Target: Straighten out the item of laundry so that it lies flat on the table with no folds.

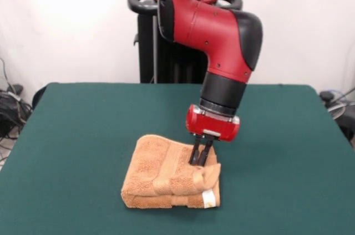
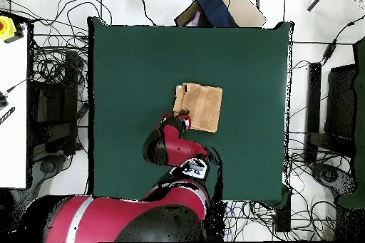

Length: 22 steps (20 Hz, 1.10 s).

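Table point(image 1: 77, 135): you have bare green felt open on every side of the folded towel point(image 1: 166, 171)
Towel: the only thing lying on the felt, a low folded stack near the middle
Gripper point(image 1: 201, 160): its fingers stand on the towel's top by the rumpled corner, the arm point(image 1: 213, 30) blocks the space above
Off-table: cables and stands surround the edges

Front camera faces across the table point(image 1: 83, 135); overhead looks straight down on it.

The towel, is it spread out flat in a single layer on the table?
No, the towel sits folded in stacked layers, as the front view shows.
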{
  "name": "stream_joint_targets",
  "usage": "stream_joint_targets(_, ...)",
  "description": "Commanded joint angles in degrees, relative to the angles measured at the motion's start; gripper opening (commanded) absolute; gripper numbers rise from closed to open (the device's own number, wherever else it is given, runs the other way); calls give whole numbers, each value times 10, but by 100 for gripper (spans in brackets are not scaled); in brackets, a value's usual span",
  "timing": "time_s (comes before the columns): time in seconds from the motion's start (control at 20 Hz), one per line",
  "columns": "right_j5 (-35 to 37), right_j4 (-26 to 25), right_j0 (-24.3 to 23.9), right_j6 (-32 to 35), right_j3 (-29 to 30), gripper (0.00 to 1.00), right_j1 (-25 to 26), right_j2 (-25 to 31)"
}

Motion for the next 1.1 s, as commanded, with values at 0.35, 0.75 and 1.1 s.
stream_joint_targets(0.35, 192, 51, 41, 90, -39, 0, -25, 24)
stream_joint_targets(0.75, 240, 23, 27, 89, -5, 0, -90, 26)
stream_joint_targets(1.1, 162, -18, -8, 100, 44, 0, -102, 34)
